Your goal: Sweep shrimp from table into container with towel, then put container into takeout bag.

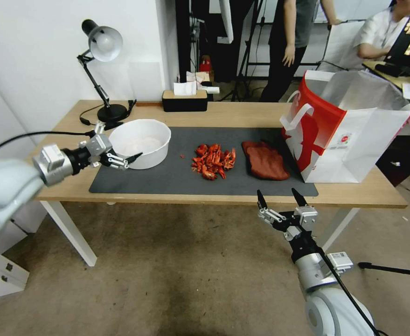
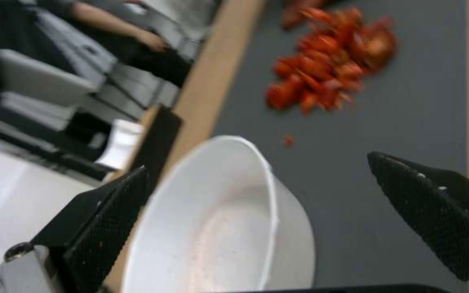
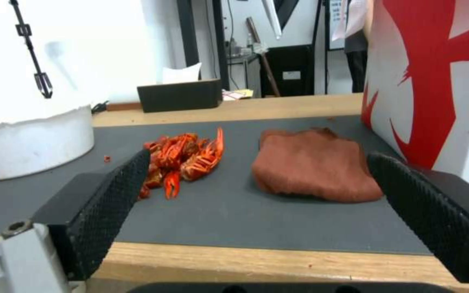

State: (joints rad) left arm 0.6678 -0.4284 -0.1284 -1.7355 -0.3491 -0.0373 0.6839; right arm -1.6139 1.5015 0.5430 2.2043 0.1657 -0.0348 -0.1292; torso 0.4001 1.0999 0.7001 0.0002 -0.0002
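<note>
1. The left gripper point(image 1: 126, 160) has its fingers spread apart and holds nothing. It is at the near side wall of the container point(image 1: 142, 140), just beside the rim. In the left wrist view the white rim lies between the two open fingers point(image 2: 104, 211), so I judge this arm is lined up to take the bowl by its edge.

2. The right gripper point(image 1: 281, 197) also has its fingers wide apart and empty. It hovers just off the near edge of the table point(image 1: 354, 193), in front of the mat point(image 1: 167, 179).

3. The towel point(image 1: 265, 161) lies flat on the mat, straight ahead of the right gripper and beyond it. In the right wrist view it sits between the two fingertips, a little toward the bag side. Its long axis runs roughly from the far edge toward the near edge. The right arm is clearly the nearer one to it.

4. The shrimp point(image 1: 212, 161) make one heap between the container and the towel, apart from both; one small piece lies alone toward the bowl.

5. The takeout bag point(image 1: 349, 140) stands open at the right end of the mat, just beside the towel.
</note>
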